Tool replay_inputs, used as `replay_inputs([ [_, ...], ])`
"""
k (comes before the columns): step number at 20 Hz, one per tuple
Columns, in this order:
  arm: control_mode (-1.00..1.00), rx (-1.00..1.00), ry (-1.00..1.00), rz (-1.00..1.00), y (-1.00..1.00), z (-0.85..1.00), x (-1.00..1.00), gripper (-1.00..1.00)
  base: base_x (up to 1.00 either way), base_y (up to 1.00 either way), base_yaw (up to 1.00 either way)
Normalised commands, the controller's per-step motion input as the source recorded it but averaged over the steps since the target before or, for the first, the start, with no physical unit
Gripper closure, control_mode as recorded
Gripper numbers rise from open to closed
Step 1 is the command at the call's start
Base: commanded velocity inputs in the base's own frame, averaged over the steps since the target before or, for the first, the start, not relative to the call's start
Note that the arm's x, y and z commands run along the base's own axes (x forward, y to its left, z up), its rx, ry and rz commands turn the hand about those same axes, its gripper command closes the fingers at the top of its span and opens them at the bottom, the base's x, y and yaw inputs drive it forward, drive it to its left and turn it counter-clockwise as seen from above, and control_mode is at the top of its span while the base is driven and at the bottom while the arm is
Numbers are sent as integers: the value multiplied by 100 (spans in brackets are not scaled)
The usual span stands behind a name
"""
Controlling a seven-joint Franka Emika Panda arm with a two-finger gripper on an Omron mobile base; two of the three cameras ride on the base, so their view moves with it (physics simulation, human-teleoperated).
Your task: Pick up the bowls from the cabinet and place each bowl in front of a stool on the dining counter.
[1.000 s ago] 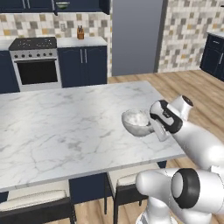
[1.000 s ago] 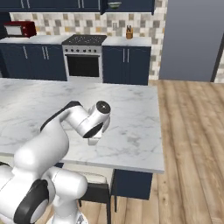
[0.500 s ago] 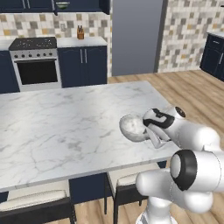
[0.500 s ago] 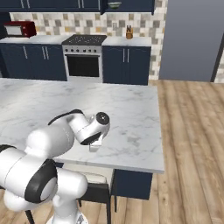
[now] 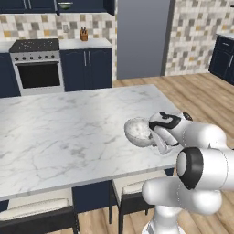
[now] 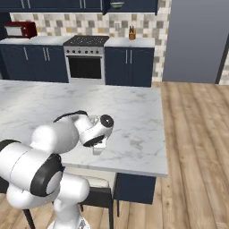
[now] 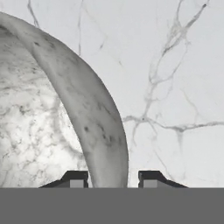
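**Marbled bowl on the surface, rim between the fingers**

Resting on the white marble surface (image 5: 68, 132), right at the tool (image 7: 113, 177): grey-white marbled bowl (image 5: 139, 131). Rim wall standing between the two fingertips (image 7: 75, 176), a slight gap visible either side. Tool open, straddling the rim without clamping. Below the near edge: stool (image 5: 132, 192).

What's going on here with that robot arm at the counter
A white robot arm is at the near edge of the dining counter, setting down a grey-white marbled stone bowl. The bowl sits on the marble close to the edge, above a stool tucked under the counter. In the hand view the claw straddles the bowl's rim, one fingertip inside and one outside, with small gaps showing on either side, so it looks to be letting go. A second stool stands further left.
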Motion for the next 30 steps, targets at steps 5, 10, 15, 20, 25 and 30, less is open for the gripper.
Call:
replay_inputs([
  [5, -100, 0, 0, 0, 0, 32, 0, -100, 0, 0, 0],
  [10, -100, 0, 0, 1, 0, 82, 0, -100, 0, 0, 0],
  [15, -100, -5, 7, 7, -3, 89, -11, -100, 0, 0, 0],
  [20, -100, -6, 5, 8, -21, 60, -48, -100, 0, 0, 0],
  [25, -100, -13, 1, 15, -10, 32, -71, -100, 0, 0, 0],
  [30, -100, -19, 2, 28, 0, 24, -84, -100, 0, 0, 0],
])
